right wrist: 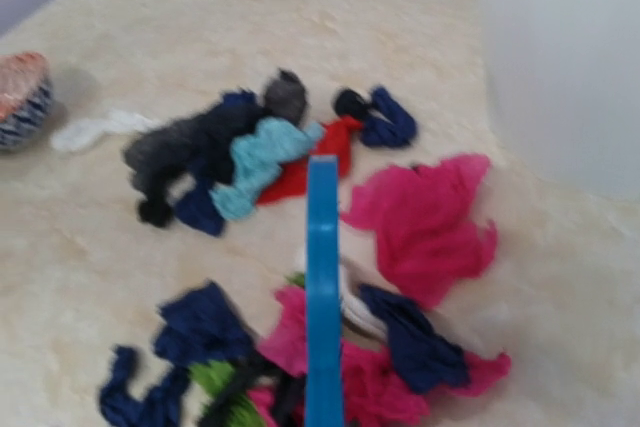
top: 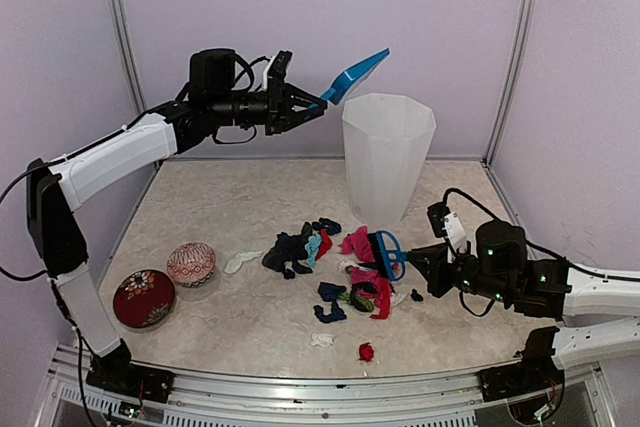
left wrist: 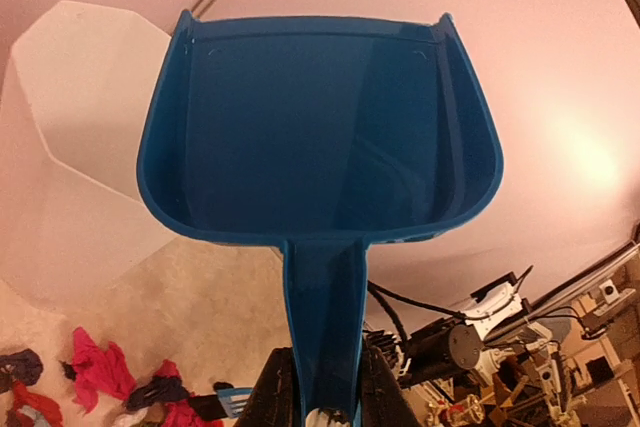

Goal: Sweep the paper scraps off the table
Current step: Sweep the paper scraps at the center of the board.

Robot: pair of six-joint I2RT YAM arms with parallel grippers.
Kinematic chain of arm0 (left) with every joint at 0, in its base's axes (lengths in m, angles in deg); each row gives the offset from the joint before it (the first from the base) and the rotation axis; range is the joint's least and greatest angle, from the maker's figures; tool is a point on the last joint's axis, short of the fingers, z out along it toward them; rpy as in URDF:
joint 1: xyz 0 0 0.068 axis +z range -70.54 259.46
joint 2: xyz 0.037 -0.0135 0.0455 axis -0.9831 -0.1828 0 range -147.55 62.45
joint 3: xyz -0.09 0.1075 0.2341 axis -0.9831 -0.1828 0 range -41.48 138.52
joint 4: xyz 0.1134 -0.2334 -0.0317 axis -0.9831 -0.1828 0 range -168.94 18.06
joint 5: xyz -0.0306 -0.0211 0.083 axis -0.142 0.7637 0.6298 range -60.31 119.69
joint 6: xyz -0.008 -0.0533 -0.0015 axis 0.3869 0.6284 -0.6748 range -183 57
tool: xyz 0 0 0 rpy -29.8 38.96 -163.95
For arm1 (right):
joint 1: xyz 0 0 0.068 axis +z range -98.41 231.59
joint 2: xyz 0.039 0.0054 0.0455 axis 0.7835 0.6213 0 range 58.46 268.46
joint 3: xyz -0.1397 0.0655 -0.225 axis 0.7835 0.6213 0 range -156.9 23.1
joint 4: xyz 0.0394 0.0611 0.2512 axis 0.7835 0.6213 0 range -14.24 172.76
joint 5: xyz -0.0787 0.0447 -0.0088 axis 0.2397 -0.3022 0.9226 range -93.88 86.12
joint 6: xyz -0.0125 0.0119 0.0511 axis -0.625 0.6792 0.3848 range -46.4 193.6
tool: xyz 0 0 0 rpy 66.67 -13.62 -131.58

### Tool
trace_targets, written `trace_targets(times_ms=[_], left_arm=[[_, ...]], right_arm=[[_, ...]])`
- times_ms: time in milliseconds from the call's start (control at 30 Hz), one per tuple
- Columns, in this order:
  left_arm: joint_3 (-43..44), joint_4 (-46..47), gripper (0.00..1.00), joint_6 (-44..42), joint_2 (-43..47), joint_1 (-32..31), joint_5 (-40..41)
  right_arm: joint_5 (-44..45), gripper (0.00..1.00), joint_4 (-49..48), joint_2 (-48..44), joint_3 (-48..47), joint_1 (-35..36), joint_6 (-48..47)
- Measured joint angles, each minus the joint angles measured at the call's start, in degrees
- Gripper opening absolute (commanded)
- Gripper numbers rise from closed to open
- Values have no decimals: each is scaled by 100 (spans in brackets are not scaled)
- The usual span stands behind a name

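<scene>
Beige marble-patterned table sits inside lilac walls. In front of the white bin, the paper scraps lie on it in a loose pile of pink, red, navy, teal, green and white, with a few strays nearer. Beside the pile, the right gripper pinches a blue brush held above them. Just left of the bin's rim and higher, the left gripper clamps the handle of a blue dustpan, which tilts upward.

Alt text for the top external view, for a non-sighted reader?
The left gripper holds a blue dustpan raised near the rim of a tall white bin; the right gripper holds a blue brush above colourful paper scraps on the table. Two round patterned bowls sit far left.
</scene>
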Motion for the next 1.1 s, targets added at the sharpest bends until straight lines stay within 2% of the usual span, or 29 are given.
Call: trace_targets(times_ms=[200, 433, 733, 1100], left_arm=[[-619, -1502, 0, -1165, 1021, 0, 1342], [-1353, -2697, 0, -1832, 2411, 0, 3274], [-2479, -3191, 0, -2343, 4232, 0, 5438], [-3759, -3038, 0, -2616, 5128, 0, 6867]], right_arm=[[-343, 0, -201, 254, -398, 2, 66], [-647, 0, -581, 979, -960, 92, 293], [-981, 0, -1200, 2365, -1764, 186, 1029], [-1405, 0, -2061, 4723, -3230, 291, 2581]])
